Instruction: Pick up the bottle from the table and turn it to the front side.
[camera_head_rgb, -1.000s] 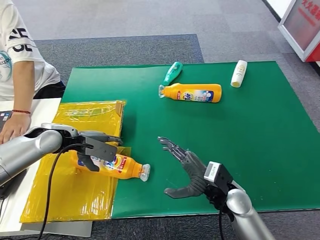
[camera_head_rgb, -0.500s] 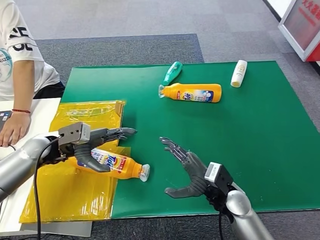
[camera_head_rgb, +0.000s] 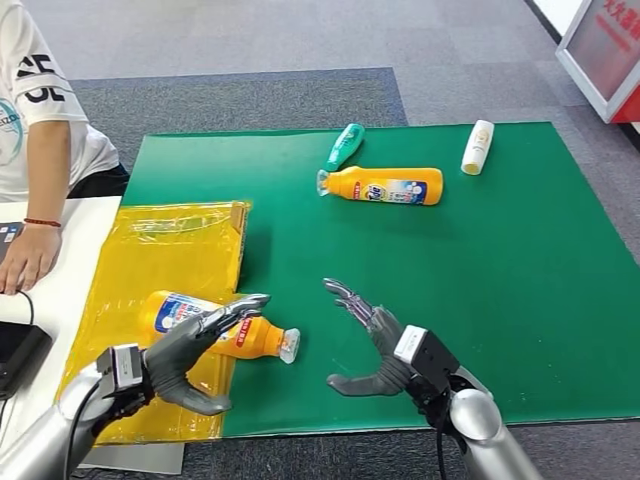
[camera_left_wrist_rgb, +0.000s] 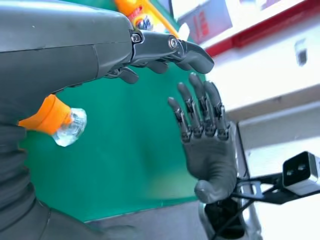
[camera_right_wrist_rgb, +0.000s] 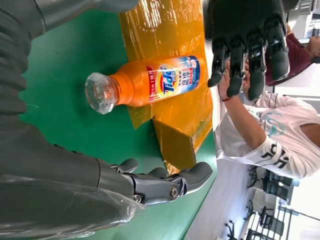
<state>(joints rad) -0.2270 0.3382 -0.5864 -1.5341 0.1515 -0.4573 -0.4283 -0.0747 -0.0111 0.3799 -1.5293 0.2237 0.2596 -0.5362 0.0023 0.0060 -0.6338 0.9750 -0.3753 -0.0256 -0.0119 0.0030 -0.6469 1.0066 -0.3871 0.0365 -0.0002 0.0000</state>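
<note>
- Four bottles counted, all lying on their sides.
- Task item: one orange Tide bottle (camera_head_rgb: 219, 326), label up, its body on the yellow plastic bag (camera_head_rgb: 170, 250) and its clear cap end over the green mat (camera_head_rgb: 490, 280). Neither of my hands touches it.
- My left hand (camera_head_rgb: 185, 350) hovers just on the near side of that bottle, fingers spread and extended, holding nothing.
- My right hand (camera_head_rgb: 373, 345) is over the mat, near the cap end but apart from it, palm facing the bottle, fingers apart, holding nothing.
- Far side of the mat: one orange-yellow bottle (camera_head_rgb: 385, 186), one teal bottle (camera_head_rgb: 346, 145) just beside it, one cream bottle (camera_head_rgb: 478, 146) well apart.
- One person (camera_head_rgb: 38, 120) sits by the worktop, hand resting on the white surface (camera_head_rgb: 75, 240).
</note>
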